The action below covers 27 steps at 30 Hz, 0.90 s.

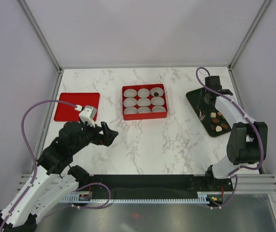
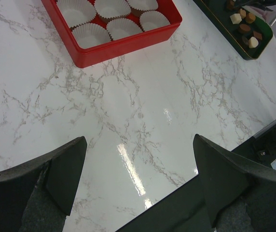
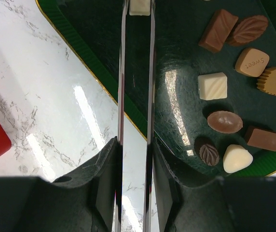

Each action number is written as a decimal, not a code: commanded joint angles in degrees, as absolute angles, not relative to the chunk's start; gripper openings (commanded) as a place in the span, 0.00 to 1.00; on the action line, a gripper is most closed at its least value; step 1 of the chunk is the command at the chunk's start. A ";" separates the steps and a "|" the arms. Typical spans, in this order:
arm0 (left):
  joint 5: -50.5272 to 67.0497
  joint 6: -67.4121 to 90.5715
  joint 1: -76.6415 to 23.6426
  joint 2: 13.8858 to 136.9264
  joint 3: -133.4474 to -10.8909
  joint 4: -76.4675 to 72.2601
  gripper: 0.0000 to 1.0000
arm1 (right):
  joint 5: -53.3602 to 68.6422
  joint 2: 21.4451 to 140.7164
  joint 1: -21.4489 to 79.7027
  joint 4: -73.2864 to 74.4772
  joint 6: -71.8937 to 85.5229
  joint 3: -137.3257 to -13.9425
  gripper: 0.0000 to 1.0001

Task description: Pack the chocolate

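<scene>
Marble table (image 1: 176, 145) bears a tray (image 3: 186, 53); right claw (image 3: 138, 17) brackets white chocolate (image 3: 139, 6).

Our left arm (image 1: 41, 187) and right arm (image 1: 229, 111) wear white shells over black joints, and a purple cable (image 1: 31, 113) loops away behind each pincer. Our left pincer (image 2: 139, 166) has two broad matt-black wedge fingers (image 2: 63, 176), with a white camera block (image 1: 88, 114) just behind it. Our right pincer (image 3: 138, 19) bears two long, thin, glossy blades (image 3: 123, 87).
</scene>
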<state>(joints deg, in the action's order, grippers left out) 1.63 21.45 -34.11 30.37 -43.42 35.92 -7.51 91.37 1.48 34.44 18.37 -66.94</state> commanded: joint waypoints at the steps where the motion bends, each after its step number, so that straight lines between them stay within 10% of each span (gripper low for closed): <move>1: 1.76 21.62 -34.01 30.59 -43.33 35.33 1.00 | -6.86 90.00 1.23 34.72 17.67 -67.67 0.38; 27: 1.58 21.71 -34.01 30.06 -43.33 35.42 1.00 | -7.64 82.08 16.68 39.29 21.70 -78.04 0.34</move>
<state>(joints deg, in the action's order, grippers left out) 1.63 21.45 -34.11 30.33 -43.42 35.92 -6.57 83.94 12.73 40.36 19.49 -73.60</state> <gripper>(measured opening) 0.993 0.360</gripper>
